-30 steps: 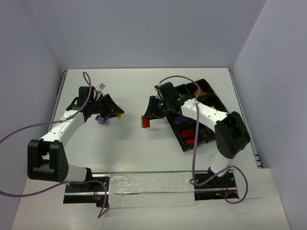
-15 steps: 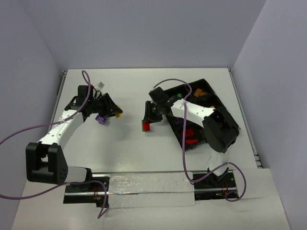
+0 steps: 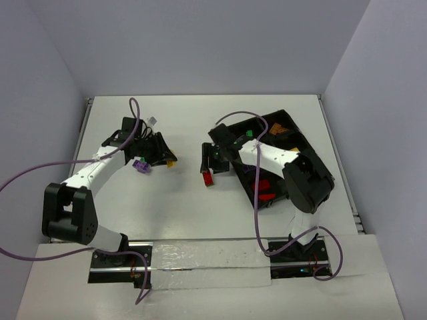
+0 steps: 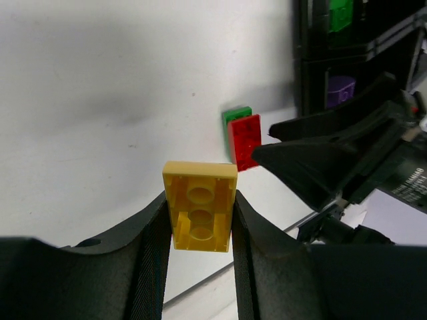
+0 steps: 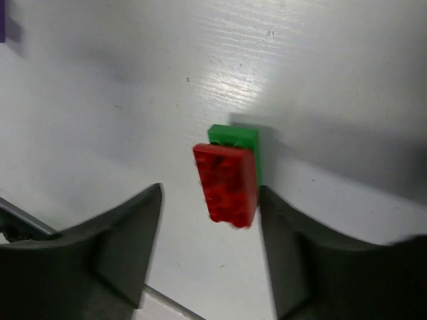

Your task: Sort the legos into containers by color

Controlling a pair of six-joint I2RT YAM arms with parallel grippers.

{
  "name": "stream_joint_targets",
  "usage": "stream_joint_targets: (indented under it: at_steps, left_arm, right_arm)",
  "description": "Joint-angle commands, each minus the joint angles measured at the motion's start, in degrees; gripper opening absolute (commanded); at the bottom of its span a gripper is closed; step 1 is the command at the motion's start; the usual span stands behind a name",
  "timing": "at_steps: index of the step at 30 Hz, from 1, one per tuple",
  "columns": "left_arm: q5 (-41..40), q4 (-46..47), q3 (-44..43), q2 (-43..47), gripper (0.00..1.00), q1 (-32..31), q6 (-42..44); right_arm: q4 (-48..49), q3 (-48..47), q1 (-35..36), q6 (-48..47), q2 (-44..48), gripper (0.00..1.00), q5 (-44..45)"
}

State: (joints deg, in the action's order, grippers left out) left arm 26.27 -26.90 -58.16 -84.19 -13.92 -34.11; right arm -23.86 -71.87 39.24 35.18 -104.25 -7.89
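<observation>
My left gripper (image 3: 165, 158) is shut on a yellow lego (image 4: 200, 207), held underside up above the table; it also shows in the top view (image 3: 171, 163). A purple lego (image 3: 139, 165) lies just left of that gripper. A red lego (image 5: 227, 183) sits stacked on a green lego (image 5: 233, 137) on the table. My right gripper (image 5: 210, 200) is open over them, a finger on each side, the right finger (image 5: 280, 227) close to the red lego. The black divided tray (image 3: 299, 143) lies to the right and holds red legos (image 3: 264, 187), a green one (image 4: 340, 13) and a purple one (image 4: 340, 90).
The red and green pair (image 3: 209, 178) lies just left of the tray's near left side. An orange piece (image 3: 279, 130) sits in a far compartment. Purple cables loop from both arms. A white strip runs along the near table edge (image 3: 213, 267).
My right gripper has dropped lower and opened round the red and green legos. My left gripper has shifted a little right and nearer with the yellow lego still in it.
</observation>
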Motion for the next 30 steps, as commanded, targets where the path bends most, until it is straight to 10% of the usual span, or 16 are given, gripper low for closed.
stream_joint_targets:
  at_steps: [1, 15, 30]
  left_arm:
    - [8.9, 0.5, -4.1, 1.8, 0.00, -0.1, 3.9]
    - [24.8, -1.8, -4.1, 7.9, 0.00, -1.9, 17.9]
    - [18.5, -2.1, -4.9, 10.2, 0.00, -3.3, 19.4]
  right_arm:
    - [-1.5, -4.1, 0.4, -0.7, 3.5, 0.73, 2.3]
    - [-7.0, -21.2, -1.5, 1.4, 7.9, 0.68, -5.6]
    - [-1.7, -20.6, -1.5, 9.5, 3.4, 0.67, -24.7]
